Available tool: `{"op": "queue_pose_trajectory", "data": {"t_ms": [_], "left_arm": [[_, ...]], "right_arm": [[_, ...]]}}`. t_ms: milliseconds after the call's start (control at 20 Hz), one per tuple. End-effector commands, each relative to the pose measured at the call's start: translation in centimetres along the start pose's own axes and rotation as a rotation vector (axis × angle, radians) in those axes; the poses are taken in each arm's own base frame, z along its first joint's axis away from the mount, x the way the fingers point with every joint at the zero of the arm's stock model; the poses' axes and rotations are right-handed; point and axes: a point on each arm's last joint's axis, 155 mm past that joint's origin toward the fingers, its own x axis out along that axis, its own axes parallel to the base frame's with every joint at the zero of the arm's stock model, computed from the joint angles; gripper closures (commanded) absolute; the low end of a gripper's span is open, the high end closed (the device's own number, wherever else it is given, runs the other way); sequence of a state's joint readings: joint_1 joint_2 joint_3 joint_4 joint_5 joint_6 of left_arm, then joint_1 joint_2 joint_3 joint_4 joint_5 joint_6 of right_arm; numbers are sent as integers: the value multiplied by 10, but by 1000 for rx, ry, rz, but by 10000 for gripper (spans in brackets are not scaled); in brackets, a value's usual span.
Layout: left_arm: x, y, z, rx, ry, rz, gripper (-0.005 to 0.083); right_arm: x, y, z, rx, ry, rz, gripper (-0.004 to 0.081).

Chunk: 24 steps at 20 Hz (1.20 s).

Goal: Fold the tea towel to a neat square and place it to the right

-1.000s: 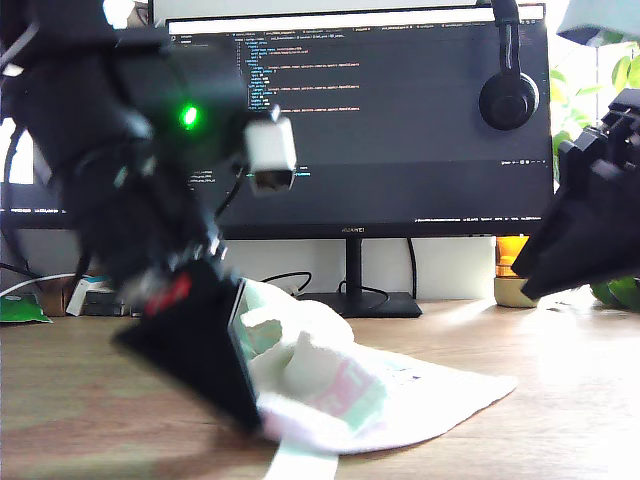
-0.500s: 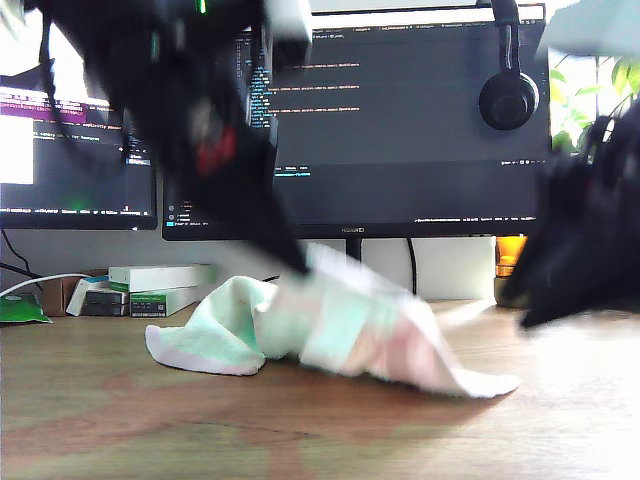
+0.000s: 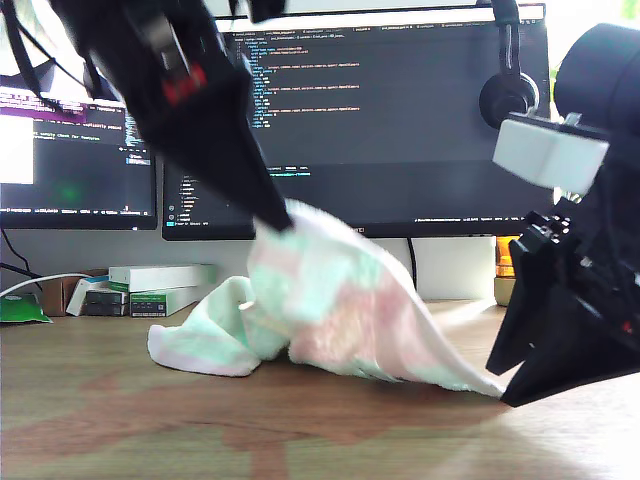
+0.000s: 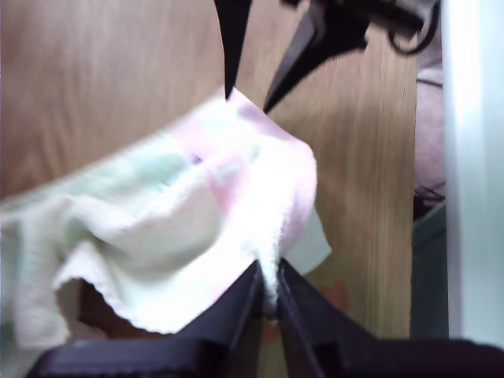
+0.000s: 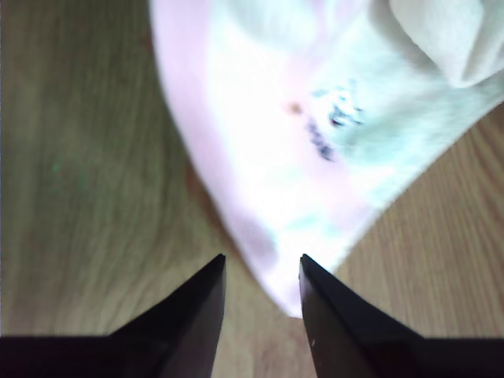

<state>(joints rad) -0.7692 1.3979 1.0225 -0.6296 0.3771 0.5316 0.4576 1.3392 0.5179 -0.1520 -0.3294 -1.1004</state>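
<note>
Tea towel (image 3: pixel 330 300) draped across the wooden desk (image 3: pixel 120 420), one edge lifted high, the rest sloping down to a pointed corner toward the exterior view's right and bunched in a soft heap toward that view's left. Fluffy terry cloth, white and pale mint with pink bands, some dark smudged lettering visible in the second wrist view (image 5: pixel 331 126). Raised edge pinched between the black tapered jaws of my first gripper (image 4: pixel 268 293), closed tight on a fold of the cloth, hanging well above the desk at the exterior view's upper left (image 3: pixel 270 222). Low corner of the towel lying on the desk just in front of my second gripper (image 5: pixel 260 272), its two pointed jaws parted with the tip of the cloth between them but not clamped; same gripper seen down near the desk at the exterior view's right (image 3: pixel 505 385). Behind, two dark monitors (image 3: pixel 400 120) showing lines of text, headphones (image 3: pixel 508 95) hung on the larger one, flat boxes (image 3: pixel 160 285) stacked under the screens.
</note>
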Motion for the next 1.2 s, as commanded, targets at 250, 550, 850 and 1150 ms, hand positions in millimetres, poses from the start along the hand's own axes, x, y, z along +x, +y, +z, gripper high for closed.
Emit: {"op": "queue_pose_trajectory", "data": {"t_ms": [250,550,850,1150], "left_arm": [[-8,1,2,-2,-22,11,794],[-9,3,3,-10,-28,17,794],[-13,5,5,-11,-42,24,794],[-16,4,3,-23,-46,13,794]], "right_arm": [[4,-3,3,4,-7,-3,505],[10,2,2,1,-3,18,505],[11,2,2,-1,-3,19,606],[11,1,3,-3,-6,12,780]]}}
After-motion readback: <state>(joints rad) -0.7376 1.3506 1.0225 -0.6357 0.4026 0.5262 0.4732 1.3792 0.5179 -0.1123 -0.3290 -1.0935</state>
